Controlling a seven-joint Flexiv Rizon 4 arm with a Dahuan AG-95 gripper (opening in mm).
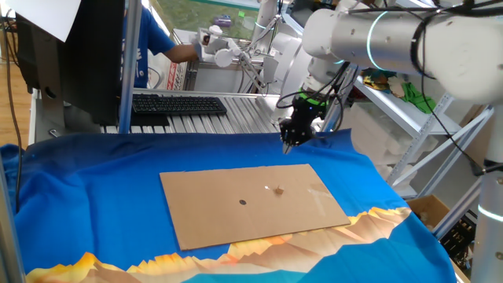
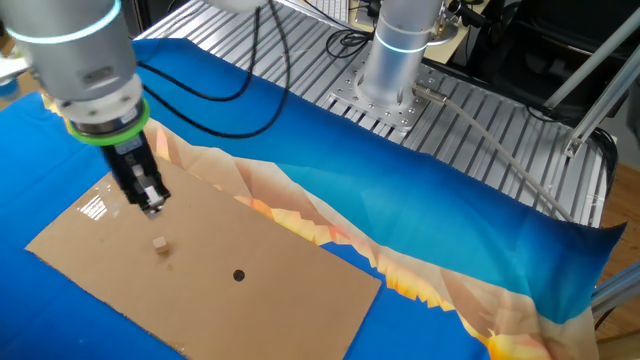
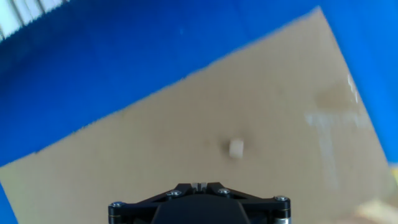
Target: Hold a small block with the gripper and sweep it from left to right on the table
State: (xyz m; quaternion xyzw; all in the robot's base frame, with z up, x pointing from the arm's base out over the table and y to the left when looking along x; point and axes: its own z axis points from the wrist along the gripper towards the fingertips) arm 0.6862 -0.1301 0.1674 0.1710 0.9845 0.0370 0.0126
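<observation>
- table (image 1: 94,196) covered in blue cloth with orange jagged border, metal bench with black keyboard (image 1: 179,104) behind it
- flat cardboard sheet (image 1: 204,212) lies on the table
- small block (image 2: 160,245) sits loose on the cardboard sheet, near a dark dot (image 2: 238,275)
- gripper (image 2: 150,206) pointing down, jaws fully closed, holding nothing, above the cardboard sheet near its edge, apart from the small block

A robotics lab: behind the blue-clothed desk (image 1: 94,196) stands a slatted metal bench (image 1: 236,118) bearing a black keyboard (image 1: 177,104), with metal shelving (image 1: 409,118) beside it.
</observation>
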